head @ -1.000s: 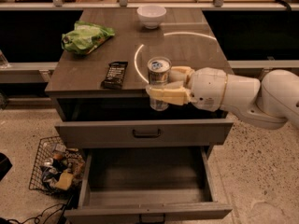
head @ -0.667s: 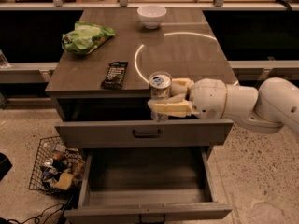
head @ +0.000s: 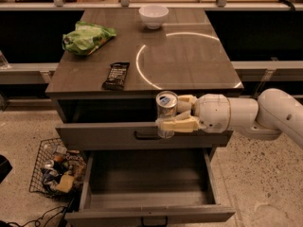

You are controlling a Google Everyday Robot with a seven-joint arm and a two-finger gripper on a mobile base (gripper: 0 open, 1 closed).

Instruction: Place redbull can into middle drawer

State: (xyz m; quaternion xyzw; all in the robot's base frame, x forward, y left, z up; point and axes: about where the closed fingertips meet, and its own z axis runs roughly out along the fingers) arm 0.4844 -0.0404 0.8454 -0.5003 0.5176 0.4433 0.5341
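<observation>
As it lies nearest, drawer (head: 147, 178): pulled well out of the cabinet, tall side walls, bare grey floor, dark handle on its near front.
Basket (head: 37, 174): wire, on the floor to the left of the drawer, filled with mixed small things too jumbled to name.
Top drawer (head: 104, 136): one tier higher, its grey front pushed in, dark bar handle at the middle.
Can (head: 165, 110): upright and in the air, just off the tabletop's near edge, in front of the top drawer's front and higher than the open drawer; shiny pull-tab top faces up; not yet inside the drawer.
Tool (head: 171, 113): clamped on the can, one pale finger across its near side low down, the other at its far right side near the top.
Arm (head: 236, 115): white, reaching in from the right, level with the top drawer.
Tabletop (head: 189, 65): dark brown, with a bright arc of reflected light on its right half.
Snack bar (head: 116, 75): flat, black, near the tabletop's near left edge.
Bag (head: 87, 37): green, crumpled, far left on the tabletop.
Bowl (head: 153, 15): white, at the far edge, about the middle.
</observation>
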